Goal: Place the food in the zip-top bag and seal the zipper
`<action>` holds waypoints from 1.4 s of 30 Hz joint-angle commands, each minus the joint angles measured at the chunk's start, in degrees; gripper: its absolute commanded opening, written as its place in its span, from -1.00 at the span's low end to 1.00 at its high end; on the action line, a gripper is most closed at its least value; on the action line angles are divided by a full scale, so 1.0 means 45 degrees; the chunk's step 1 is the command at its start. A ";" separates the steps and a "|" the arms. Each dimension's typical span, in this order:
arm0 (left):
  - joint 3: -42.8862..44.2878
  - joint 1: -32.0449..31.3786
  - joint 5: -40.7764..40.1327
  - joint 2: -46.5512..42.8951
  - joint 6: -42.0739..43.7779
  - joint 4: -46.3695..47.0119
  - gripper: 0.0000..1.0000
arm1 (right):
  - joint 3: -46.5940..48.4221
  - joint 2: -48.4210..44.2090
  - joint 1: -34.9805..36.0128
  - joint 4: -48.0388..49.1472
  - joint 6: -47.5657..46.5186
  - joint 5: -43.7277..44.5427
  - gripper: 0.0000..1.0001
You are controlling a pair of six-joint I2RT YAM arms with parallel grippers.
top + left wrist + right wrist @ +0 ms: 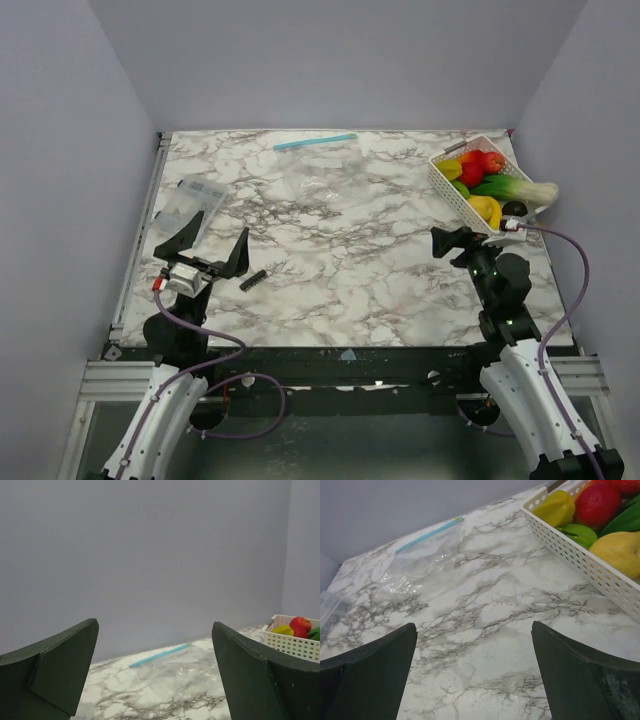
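Right pincer agape, clear bag — teal zipper

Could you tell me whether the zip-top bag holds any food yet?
Empty: the zip-top bag lies flat and the food sits in the basket.

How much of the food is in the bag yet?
None yet. All the food sits in the white basket. The zip-top bag lies flat and empty, its zipper untouched. The left tool and right tool are open, holding nothing. Everything is left to do.
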 commanded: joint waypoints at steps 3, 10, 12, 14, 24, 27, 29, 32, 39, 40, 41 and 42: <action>0.1911 -0.0040 -0.1665 0.0358 -0.1238 -0.3487 0.97 | 0.0927 0.1153 -0.0029 -0.0562 0.0362 0.1000 1.00; 0.3183 -0.0029 -0.3500 0.1149 -0.2834 -0.5465 0.97 | 0.1784 0.3473 -0.0037 -0.0703 0.1525 0.0880 1.00; 0.3481 -0.0033 -0.3874 0.1486 -0.3156 -0.5795 0.97 | 0.2233 0.4562 -0.0031 -0.0700 0.1791 0.0157 1.00; 0.3768 -0.0028 -0.4079 0.1817 -0.3580 -0.6009 0.97 | 0.2662 0.5762 -0.0040 -0.0572 0.2265 -0.0662 1.00; 0.7846 0.0032 -0.1320 0.4065 -0.5568 -1.1503 0.97 | 0.5041 1.1119 0.0232 0.1652 0.2464 -0.4126 1.00; 0.8137 0.0088 0.0087 0.4964 -0.5712 -1.0829 0.97 | 0.6098 1.2827 0.0666 0.2207 0.2525 -0.4501 1.00; 0.8431 0.0122 0.0218 0.5622 -0.6067 -1.0566 0.97 | 0.7004 1.4059 0.0833 0.2477 0.2749 -0.4824 1.00; 0.9377 0.0210 0.0483 0.6982 -0.6019 -1.1089 0.97 | 0.8601 1.5901 0.1203 0.2626 0.3172 -0.4833 1.00; 1.2251 0.0269 0.0274 1.0592 -0.5615 -1.4269 0.97 | 1.1740 1.9623 0.1443 0.2947 0.4199 -0.4960 1.00; 1.2398 0.0269 0.0153 1.0881 -0.5628 -1.4406 0.97 | 1.2162 2.0095 0.1491 0.2814 0.4235 -0.4908 1.00; 1.2543 0.0259 -0.0084 1.1204 -0.5621 -1.4546 0.97 | 1.2465 2.0492 0.1546 0.2676 0.4271 -0.4821 1.00; 1.2736 0.0250 -0.0272 1.1506 -0.5630 -1.4656 0.97 | 1.2746 2.0758 0.1637 0.2612 0.4318 -0.4699 1.00</action>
